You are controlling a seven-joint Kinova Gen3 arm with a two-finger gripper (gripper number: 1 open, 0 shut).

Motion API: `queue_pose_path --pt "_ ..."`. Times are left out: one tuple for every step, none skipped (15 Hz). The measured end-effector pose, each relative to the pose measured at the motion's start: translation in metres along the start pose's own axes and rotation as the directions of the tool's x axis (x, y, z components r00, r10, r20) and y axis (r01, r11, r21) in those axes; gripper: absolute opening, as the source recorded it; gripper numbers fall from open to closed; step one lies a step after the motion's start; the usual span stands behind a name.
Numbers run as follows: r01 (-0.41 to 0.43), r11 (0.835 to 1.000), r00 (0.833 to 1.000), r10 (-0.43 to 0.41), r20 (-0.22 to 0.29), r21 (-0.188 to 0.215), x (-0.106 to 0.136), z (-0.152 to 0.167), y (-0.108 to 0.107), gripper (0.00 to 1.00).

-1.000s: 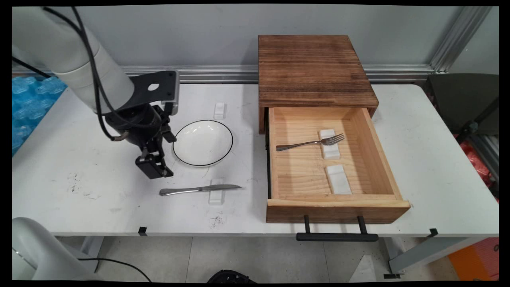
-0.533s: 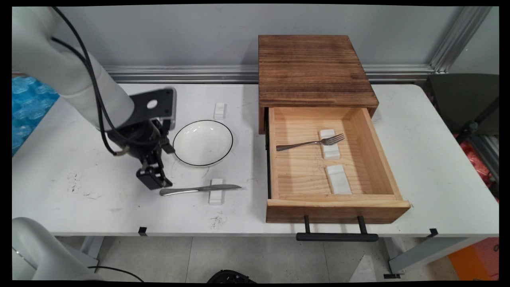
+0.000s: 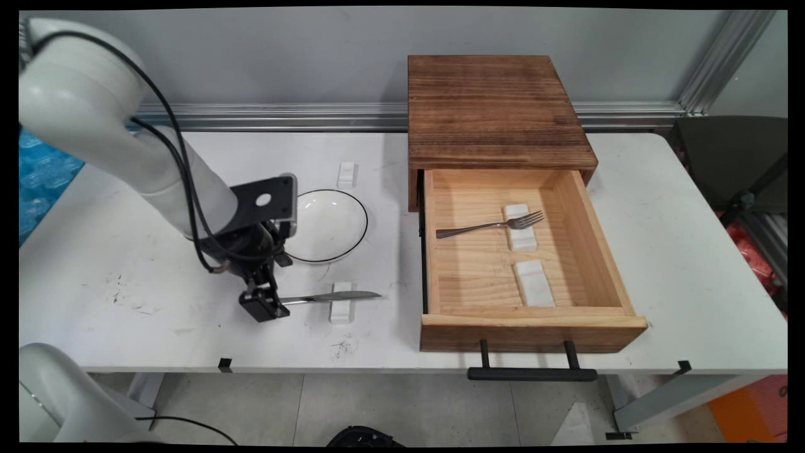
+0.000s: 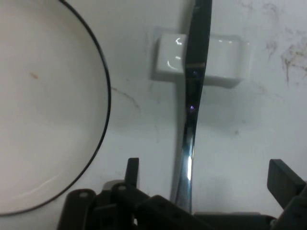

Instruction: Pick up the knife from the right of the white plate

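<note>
My hand (image 3: 265, 307) dropped from beside plate (image 3: 327, 224) to well above knife (image 4: 191, 129) handle end. Fingers (image 4: 283, 178) spread wide, straddling handle, gripping nothing. Knife lies on bench (image 3: 113, 251), blade across white rest (image 3: 341, 302).

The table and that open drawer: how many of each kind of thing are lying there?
Knife: 1
Fork: 1
Plate: 1
White rests: 4
Wooden drawer box: 1
Total: 8
</note>
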Motion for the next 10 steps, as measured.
queue_pose_path --pt "0.001 1.0 1.0 -0.001 -0.002 -0.002 0.0 0.004 0.0 1.0" --pt "0.002 1.0 1.0 -0.002 -0.004 -0.006 0.001 0.011 0.0 1.0" --pt "0.002 1.0 1.0 -0.002 -0.006 -0.01 0.002 0.018 -0.001 1.0" --pt "0.002 1.0 1.0 -0.002 -0.009 -0.011 0.003 0.022 -0.002 1.0" --pt "0.001 1.0 1.0 -0.001 -0.011 -0.014 0.003 0.027 -0.002 1.0" --pt "0.0 1.0 1.0 0.0 -0.013 -0.017 0.004 0.032 -0.003 1.0" --pt "-0.003 1.0 1.0 0.003 -0.015 -0.021 0.005 0.035 -0.004 1.0" --pt "-0.006 1.0 1.0 0.006 -0.016 -0.024 0.005 0.038 -0.004 1.0" --pt "-0.01 1.0 1.0 0.009 -0.017 -0.026 0.005 0.04 -0.005 1.0" --pt "-0.012 1.0 1.0 0.012 -0.017 -0.026 0.005 0.041 -0.005 1.0"
